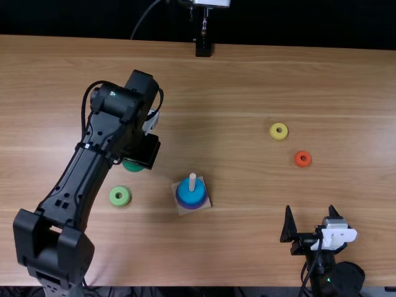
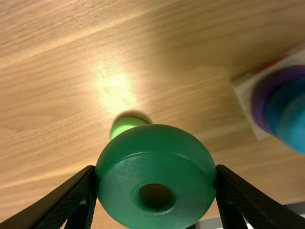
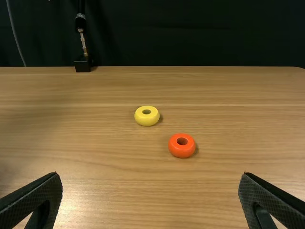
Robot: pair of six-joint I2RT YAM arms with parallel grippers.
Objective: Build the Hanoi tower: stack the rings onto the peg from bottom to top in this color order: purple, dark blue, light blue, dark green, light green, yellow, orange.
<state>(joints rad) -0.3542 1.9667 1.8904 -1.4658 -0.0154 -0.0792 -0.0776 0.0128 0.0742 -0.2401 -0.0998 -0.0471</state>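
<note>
dark green ring: thick, smooth-sided (image 2: 156,157), left of the peg, gripped by opposite sides in the left gripper (image 2: 156,177), presumably to keep its hole free for the peg
left fingers: closed on that ring
pale upright peg (image 1: 192,180): on its square base (image 1: 183,210), through the light blue ring (image 1: 191,193), over the dark blue ring (image 2: 280,98) and purple ring (image 2: 260,98); green is next
light green ring: small, round (image 1: 120,196), on the desk (image 1: 247,247), left of the peg, likely waiting its turn
yellow ring (image 1: 278,131), orange ring (image 1: 302,159): right of the peg and farther off, last in order
right fingers: wide apart, empty, right of the peg
hidden: lower peg inside rings; part of light green behind the held ring in left wrist view
cut off: stack, at that view's edge
</note>
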